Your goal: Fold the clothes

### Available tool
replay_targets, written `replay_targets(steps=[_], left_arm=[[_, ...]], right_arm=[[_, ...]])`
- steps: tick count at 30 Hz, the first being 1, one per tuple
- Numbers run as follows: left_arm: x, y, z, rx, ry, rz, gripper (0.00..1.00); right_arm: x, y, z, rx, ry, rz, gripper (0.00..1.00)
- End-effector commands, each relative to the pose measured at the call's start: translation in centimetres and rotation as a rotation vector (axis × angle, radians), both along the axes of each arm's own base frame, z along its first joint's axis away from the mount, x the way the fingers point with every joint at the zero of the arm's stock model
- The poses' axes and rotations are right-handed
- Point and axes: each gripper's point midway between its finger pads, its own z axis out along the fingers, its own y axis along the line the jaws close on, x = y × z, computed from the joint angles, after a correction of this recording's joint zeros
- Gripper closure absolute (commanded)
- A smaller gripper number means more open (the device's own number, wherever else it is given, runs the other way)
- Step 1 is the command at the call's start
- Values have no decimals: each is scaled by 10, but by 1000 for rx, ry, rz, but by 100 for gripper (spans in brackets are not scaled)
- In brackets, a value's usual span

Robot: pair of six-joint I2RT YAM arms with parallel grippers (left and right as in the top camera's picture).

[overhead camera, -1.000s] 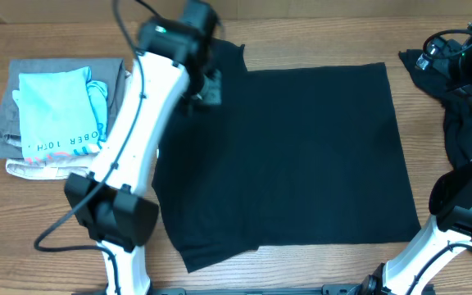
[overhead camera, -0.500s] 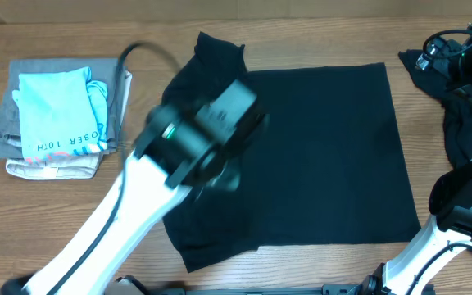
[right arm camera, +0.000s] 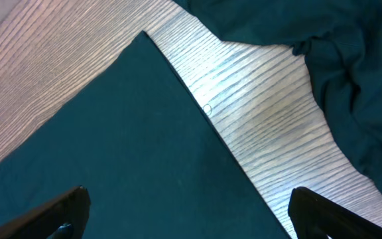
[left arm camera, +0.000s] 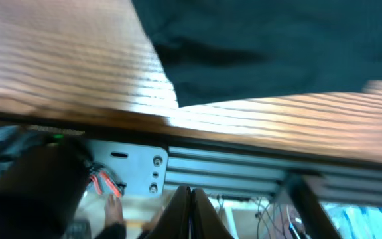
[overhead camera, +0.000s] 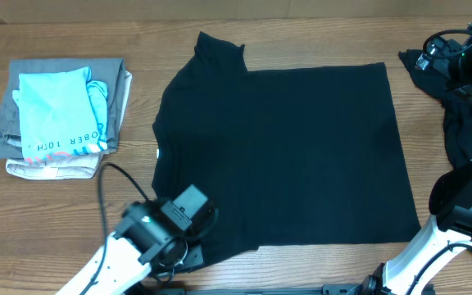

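A large black T-shirt (overhead camera: 285, 147) lies spread flat across the middle of the table, one sleeve (overhead camera: 220, 51) sticking out at the back left. A second black garment (overhead camera: 465, 106) lies crumpled at the far right. My left gripper (left arm camera: 191, 214) is shut with nothing in it. It hangs just inside the table's front edge, and the left arm (overhead camera: 170, 225) is low at the shirt's front-left corner. My right gripper (right arm camera: 191, 219) is open above the shirt's back-right corner (right arm camera: 144, 36), its fingertips (right arm camera: 71, 202) wide apart and empty.
A stack of folded garments (overhead camera: 60, 115), light blue on top of grey and beige, sits at the left. The aluminium frame rail (left arm camera: 244, 169) runs under the table's front edge. Bare wood (right arm camera: 264, 113) separates the two black garments.
My left arm has swung from the sleeve at the back left down to the table's front edge. The sleeve now lies uncovered. The right arm has not moved.
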Motion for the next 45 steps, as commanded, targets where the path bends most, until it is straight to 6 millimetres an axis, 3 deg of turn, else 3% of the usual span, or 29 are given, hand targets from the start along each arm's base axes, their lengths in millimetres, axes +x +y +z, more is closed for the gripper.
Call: replay_targets(steps=[1,7,12,17,25,45], left_arm=[[-15,-1,-26,-9,69,68,89],[-16,-5,-62,-51,62,78,63],[-23,-3,-78,-67,77,40,62],[-16,4,-89,-32,26,31,62],[5,0,-90,-44,-81,-49,62],[2,1,-103,-49,-77,32,62]], right_arm=[[2,1,3,1,-12,4,0],[2,1,3,1,-12,4,0],[2,1,3,1,-12,3,0],[3,1,3,1,-13,4,0],[2,1,3,1,-12,4,0],[2,1,3,1,-12,4,0]])
